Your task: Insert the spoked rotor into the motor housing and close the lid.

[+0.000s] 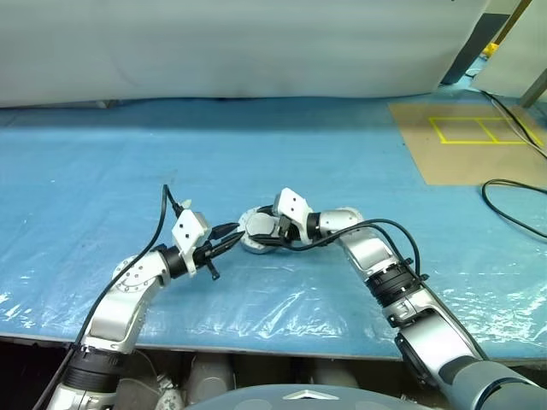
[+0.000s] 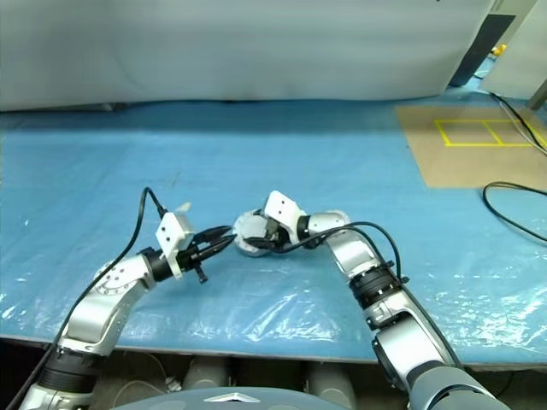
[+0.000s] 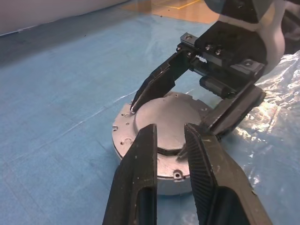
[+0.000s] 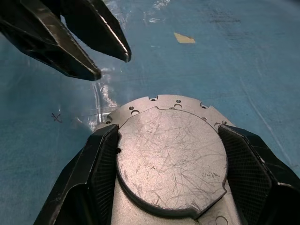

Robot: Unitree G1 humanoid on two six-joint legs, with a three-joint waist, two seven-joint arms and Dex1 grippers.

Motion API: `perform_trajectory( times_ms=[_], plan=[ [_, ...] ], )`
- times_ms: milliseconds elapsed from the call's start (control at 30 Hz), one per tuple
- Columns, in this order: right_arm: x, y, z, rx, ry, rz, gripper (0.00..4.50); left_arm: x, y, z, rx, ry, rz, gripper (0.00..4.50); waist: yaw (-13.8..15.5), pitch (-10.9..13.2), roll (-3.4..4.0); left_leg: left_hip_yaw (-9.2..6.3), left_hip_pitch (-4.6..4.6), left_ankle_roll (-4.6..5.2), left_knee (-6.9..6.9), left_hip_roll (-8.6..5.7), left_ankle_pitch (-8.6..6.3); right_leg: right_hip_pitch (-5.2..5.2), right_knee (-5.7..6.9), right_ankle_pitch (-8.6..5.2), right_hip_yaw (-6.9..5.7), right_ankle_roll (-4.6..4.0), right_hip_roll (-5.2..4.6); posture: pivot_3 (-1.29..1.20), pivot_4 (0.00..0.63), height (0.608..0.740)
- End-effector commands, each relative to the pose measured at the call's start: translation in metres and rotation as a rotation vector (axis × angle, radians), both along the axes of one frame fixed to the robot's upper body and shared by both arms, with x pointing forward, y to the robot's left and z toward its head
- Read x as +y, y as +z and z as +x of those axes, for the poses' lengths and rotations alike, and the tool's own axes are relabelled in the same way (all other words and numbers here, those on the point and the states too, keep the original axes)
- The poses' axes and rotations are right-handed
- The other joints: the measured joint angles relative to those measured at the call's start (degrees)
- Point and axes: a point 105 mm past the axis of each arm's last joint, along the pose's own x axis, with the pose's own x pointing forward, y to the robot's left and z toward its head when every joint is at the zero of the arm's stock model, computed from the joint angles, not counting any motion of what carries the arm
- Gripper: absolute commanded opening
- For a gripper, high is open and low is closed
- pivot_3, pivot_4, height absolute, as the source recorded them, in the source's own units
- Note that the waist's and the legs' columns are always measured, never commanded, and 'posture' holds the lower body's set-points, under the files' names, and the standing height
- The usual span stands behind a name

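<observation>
A small hand-drawn x shows on my crinkled blue plastic-covered table, backed by a white sheet, with a tan board marked in yellow tape at far right. The round grey metal motor housing lies on the table at centre, my right gripper clamped across its scratched raised face; my left gripper hovers beside it, fingers narrowly apart.

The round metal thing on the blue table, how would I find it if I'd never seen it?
Look at the big blue table cover and find where the two robot arms meet in the middle. Between them sits the motor housing, a round grey metal puck. It has a flat scratched top and small holes round its rim, and the right gripper has a black finger on each side of it.
</observation>
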Motion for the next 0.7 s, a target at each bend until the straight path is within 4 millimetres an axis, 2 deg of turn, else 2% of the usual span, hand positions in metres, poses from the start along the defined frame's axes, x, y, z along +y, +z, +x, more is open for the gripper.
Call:
perform_trajectory(
  times_ms=[33, 233, 300, 400, 500, 533, 700],
  plan=[
    [-0.024, -0.057, -0.012, 0.167, -0.070, -0.172, 2.99, -0.003, -0.001, 0.007, -0.033, 0.001, 0.034, 0.96, -0.1, 0.0, -0.01, 0.01, -0.04, 0.00, -0.01, 0.00, 0.00, -0.02, -0.02, 0.09, 0.00, -0.23, 0.00, 0.00, 0.150, 0.740],
    [-0.028, -0.058, -0.010, 0.167, -0.079, -0.171, 2.99, -0.004, -0.011, 0.013, -0.009, 0.003, 0.070, 0.96, -0.1, 0.0, -0.01, 0.06, -0.06, 0.00, -0.08, -0.01, 0.00, -0.08, -0.08, 0.06, 0.01, -0.21, -0.01, 0.00, 0.150, 0.740],
    [-0.030, -0.059, -0.009, 0.167, -0.083, -0.171, 2.99, -0.001, -0.014, 0.014, -0.002, 0.008, 0.086, 0.96, -0.1, 0.0, 0.00, 0.06, -0.03, 0.00, -0.09, 0.00, 0.00, -0.07, -0.08, -0.13, 0.01, 0.12, -0.01, 0.00, 0.150, 0.740],
    [-0.032, -0.061, -0.009, 0.165, -0.089, -0.172, 2.99, 0.001, -0.019, 0.016, 0.011, 0.015, 0.105, 0.96, -0.1, 0.0, 0.00, 0.06, 0.01, 0.00, -0.14, -0.01, -0.01, -0.05, -0.07, -0.14, 0.01, 0.15, -0.02, 0.00, 0.150, 0.740],
    [-0.033, -0.061, -0.009, 0.163, -0.091, -0.171, 2.99, -0.003, -0.020, 0.017, 0.022, 0.002, 0.090, 0.38, -0.1, 0.0, 0.00, 0.05, 0.03, 0.00, -0.17, -0.02, -0.01, -0.05, -0.08, -0.15, 0.01, 0.15, -0.03, 0.00, 0.150, 0.740],
    [-0.033, -0.062, -0.010, 0.165, -0.090, -0.169, 2.99, -0.005, -0.019, 0.016, 0.021, -0.011, 0.084, 0.06, -0.1, 0.0, 0.00, 0.05, 0.03, 0.00, -0.17, -0.02, -0.01, -0.05, -0.07, -0.15, 0.01, 0.15, -0.04, 0.00, 0.150, 0.740],
    [-0.032, -0.060, -0.012, 0.163, -0.082, -0.173, 2.99, -0.003, -0.015, 0.019, 0.006, 0.015, 0.077, 0.03, -0.1, 0.0, 0.00, 0.05, 0.02, 0.00, -0.19, -0.03, -0.01, -0.06, -0.08, -0.15, 0.02, 0.16, -0.05, 0.00, 0.150, 0.740]
  ],
)
